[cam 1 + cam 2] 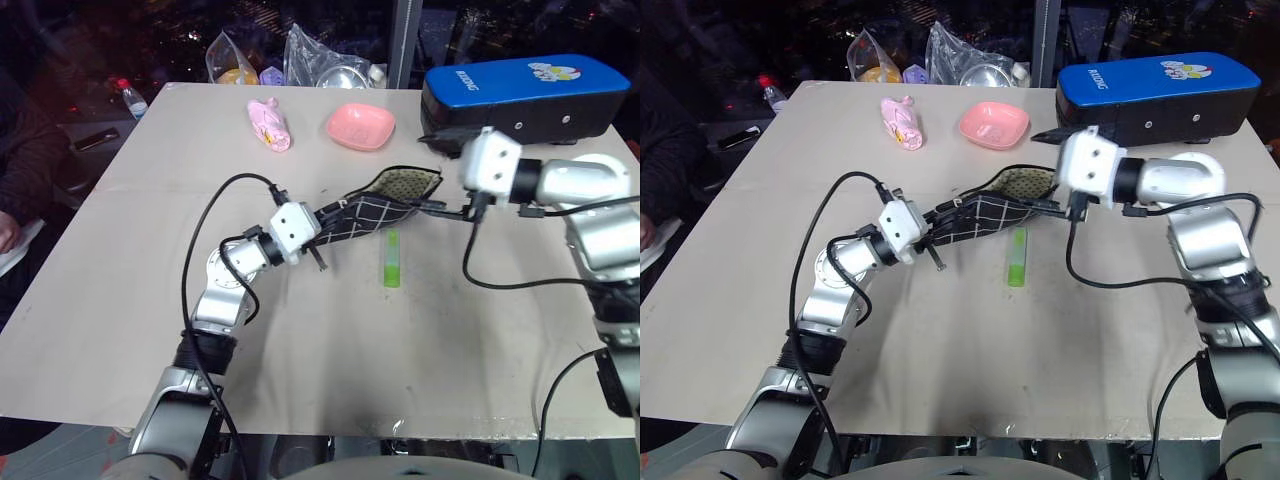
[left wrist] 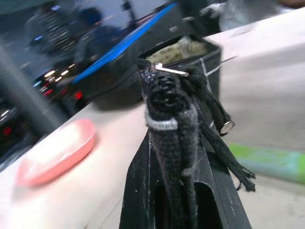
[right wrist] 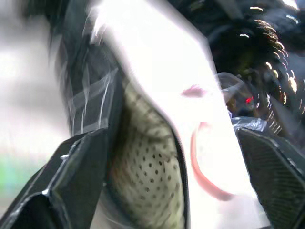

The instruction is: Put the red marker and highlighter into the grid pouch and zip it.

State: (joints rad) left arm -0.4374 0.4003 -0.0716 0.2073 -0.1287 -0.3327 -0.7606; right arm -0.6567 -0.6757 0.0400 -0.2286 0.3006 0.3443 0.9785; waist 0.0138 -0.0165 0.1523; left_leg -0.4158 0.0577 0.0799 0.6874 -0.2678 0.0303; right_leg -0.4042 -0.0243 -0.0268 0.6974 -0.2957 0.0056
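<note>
The grid pouch (image 1: 375, 213) hangs just above the table's middle, black with white lines, its mouth gaping and the pale dotted lining (image 3: 147, 176) showing. My left gripper (image 1: 320, 228) is shut on the pouch's zipper end (image 2: 171, 119). My right gripper (image 1: 450, 208) is at the open mouth, its two fingers (image 3: 71, 171) spread wide and holding nothing, open. The lime-green highlighter (image 1: 392, 258) lies flat on the table just in front of the pouch. The red marker is hidden from view.
A big blue-and-black case (image 1: 520, 95) stands at the back right, close behind my right hand. A pink dish (image 1: 360, 125) and a pink packet (image 1: 270, 123) lie behind the pouch. Plastic bags (image 1: 320, 60) sit at the far edge. A person's sleeve (image 1: 20, 170) shows at the left.
</note>
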